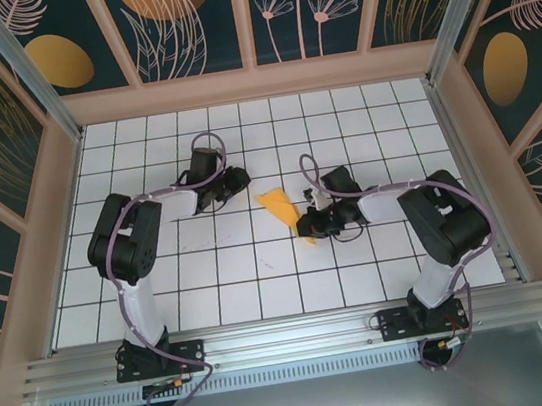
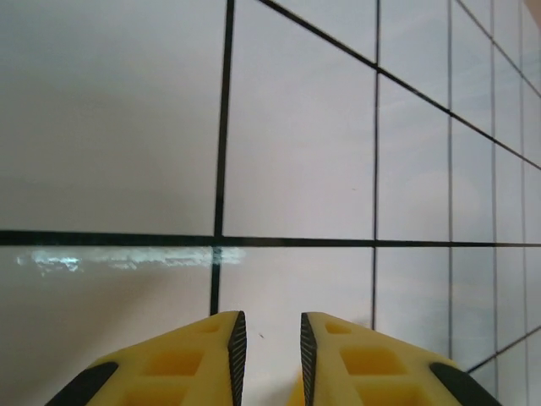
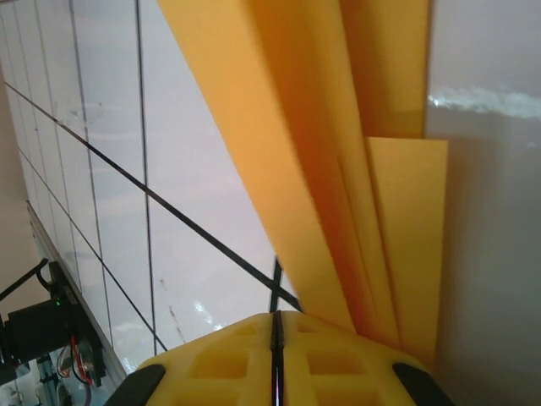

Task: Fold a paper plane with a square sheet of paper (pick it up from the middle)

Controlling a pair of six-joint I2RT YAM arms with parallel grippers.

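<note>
**Reference point: right gripper.**

1. Right gripper (image 1: 308,228): in the right wrist view (image 3: 275,338) its yellow fingers (image 3: 224,364) meet along a thin dark seam, with no gap visible between them. No paper shows inside the seam.

2. Paper plane (image 1: 278,208): folded orange-yellow paper lying flat on the white gridded table (image 1: 261,275).
   - In the top external view its narrow end lies at the right gripper's fingertips. The body widens away from that gripper, running toward the far side of the table and toward the left arm.
   - In the right wrist view the plane (image 3: 321,127) stretches ahead of the right gripper as several overlapping folded layers. It is offset to the right of the seam, and its near end passes out of sight at the tip of the right-hand finger.
   - Whether that finger presses on the paper cannot be determined.

3. Left gripper (image 1: 240,179): positioned across the plane from the right gripper, just beyond the plane's wide end and clear of the paper.
   - In the left wrist view (image 2: 270,351) its fingers (image 2: 207,364) stand slightly apart, with a narrow gap between the ribbed inner faces.
   - Nothing sits in the gap; bare table tiles (image 2: 110,127) lie ahead of it.
</note>
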